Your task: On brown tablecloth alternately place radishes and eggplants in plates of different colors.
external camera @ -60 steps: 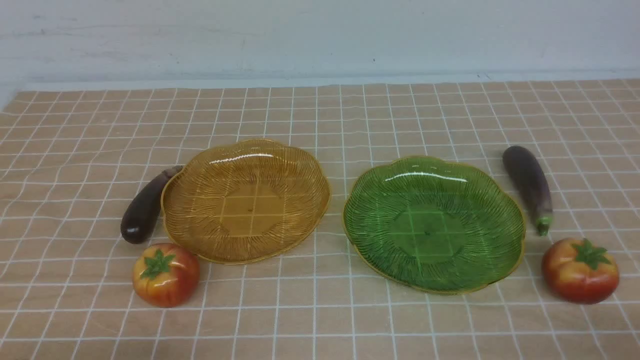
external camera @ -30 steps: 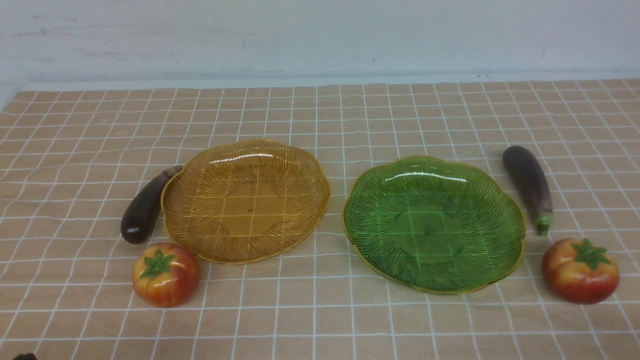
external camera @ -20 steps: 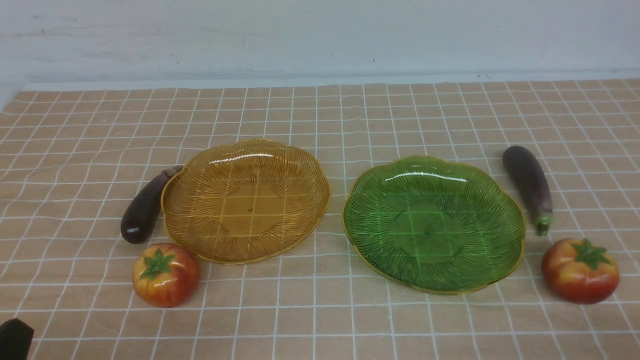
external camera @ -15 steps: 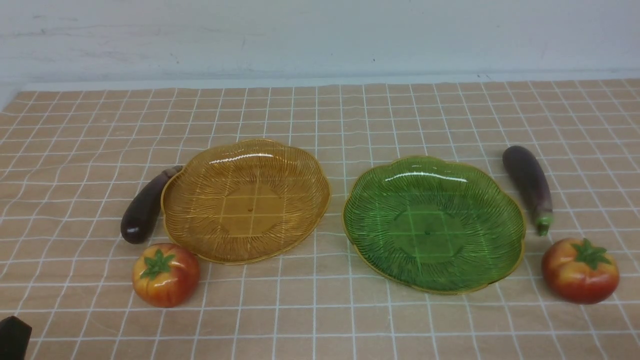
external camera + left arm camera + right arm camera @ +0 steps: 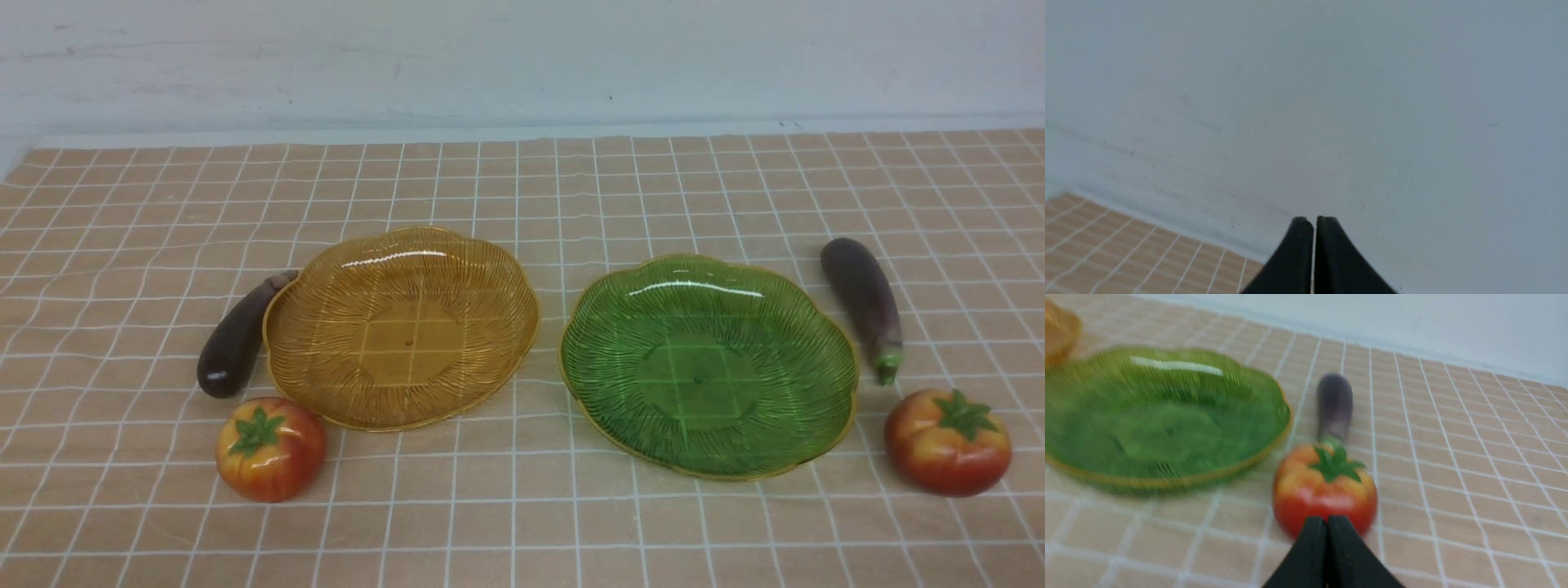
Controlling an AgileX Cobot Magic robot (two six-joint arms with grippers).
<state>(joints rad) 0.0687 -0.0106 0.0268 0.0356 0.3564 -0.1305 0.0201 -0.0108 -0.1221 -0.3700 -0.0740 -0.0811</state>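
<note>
front view: ribbed scalloped plates [image 5: 326, 327], glossy round radishes [image 5: 270, 449]; left jaws, right jaws pressed together.

Back wall [image 5: 522, 57]: pale blue-white, matt, spanning the full width of the front view. Faint grey horizontal streaks show at upper left, and a small dark speck [image 5: 610, 99] sits right of centre. A lighter strip [image 5: 326, 135] runs along the wall's foot from edge to edge; ledge or bare tabletop cannot be told. In the left wrist view the wall fills most of the picture, with faint diagonal scuffs and one short dark mark [image 5: 1493, 124]. In the right wrist view it is a plain, blurred band.
</note>
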